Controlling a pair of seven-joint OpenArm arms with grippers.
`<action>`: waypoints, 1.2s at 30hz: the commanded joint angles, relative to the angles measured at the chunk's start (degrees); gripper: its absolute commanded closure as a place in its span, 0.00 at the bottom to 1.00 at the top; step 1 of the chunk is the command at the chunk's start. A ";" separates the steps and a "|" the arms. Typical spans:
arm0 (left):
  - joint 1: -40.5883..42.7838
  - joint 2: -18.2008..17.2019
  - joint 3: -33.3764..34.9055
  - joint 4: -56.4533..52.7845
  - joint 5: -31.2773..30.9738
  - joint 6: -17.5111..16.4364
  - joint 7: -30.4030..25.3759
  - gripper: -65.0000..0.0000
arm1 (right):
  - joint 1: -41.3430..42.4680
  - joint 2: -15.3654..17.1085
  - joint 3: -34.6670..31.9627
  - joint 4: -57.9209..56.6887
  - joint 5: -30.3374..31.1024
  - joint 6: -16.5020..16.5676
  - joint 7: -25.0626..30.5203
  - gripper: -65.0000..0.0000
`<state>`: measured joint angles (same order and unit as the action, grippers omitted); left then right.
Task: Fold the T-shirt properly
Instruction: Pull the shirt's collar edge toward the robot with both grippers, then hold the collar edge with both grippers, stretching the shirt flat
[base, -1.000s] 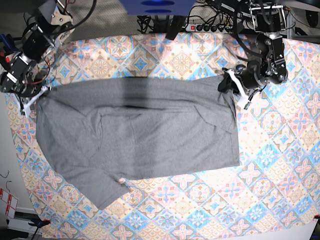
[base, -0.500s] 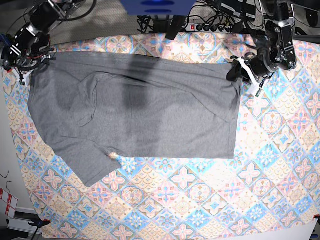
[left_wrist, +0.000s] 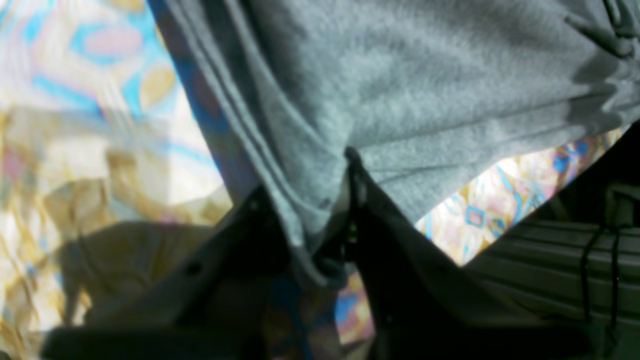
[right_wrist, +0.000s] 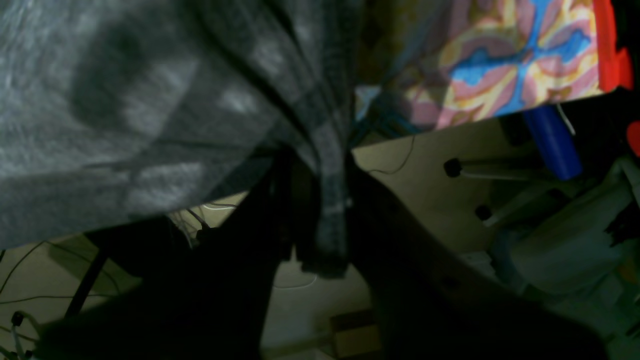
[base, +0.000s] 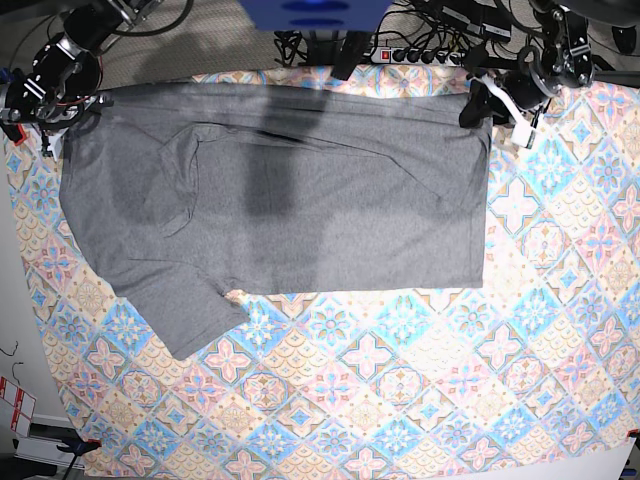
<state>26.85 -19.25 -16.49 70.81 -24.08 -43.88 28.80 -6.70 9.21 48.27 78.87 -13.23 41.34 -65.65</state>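
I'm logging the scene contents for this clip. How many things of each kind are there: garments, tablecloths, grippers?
Garments: 1, the grey T-shirt
Tablecloths: 1, the patterned tablecloth
Grippers: 2, the left gripper and the right gripper, each clamped on a far corner of the shirt
Total: 4

Nothing readable anywhere in these shots — no text, labels, brand marks or numbers. The T-shirt (base: 280, 190) is plain grey with no print, and the tablecloth (base: 400, 380) only has its tile pattern — both wrist views are too blurry and dark to make out any lettering.
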 joint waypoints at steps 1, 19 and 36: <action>2.99 -0.49 0.54 -1.93 14.54 3.88 15.47 0.98 | -0.03 1.73 0.39 1.17 -2.46 -1.34 -0.33 0.92; -0.61 -0.49 0.45 -2.19 16.73 3.88 19.60 0.90 | 4.72 2.08 -7.44 1.26 -2.46 -1.34 -0.33 0.69; -1.40 -0.40 -3.60 -2.01 18.67 3.88 20.30 0.74 | 4.63 3.67 -7.17 7.50 -2.55 -1.34 -0.68 0.47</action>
<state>24.14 -18.74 -19.68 70.81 -24.27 -43.92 36.40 -2.57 11.60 40.77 85.14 -15.14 40.32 -66.54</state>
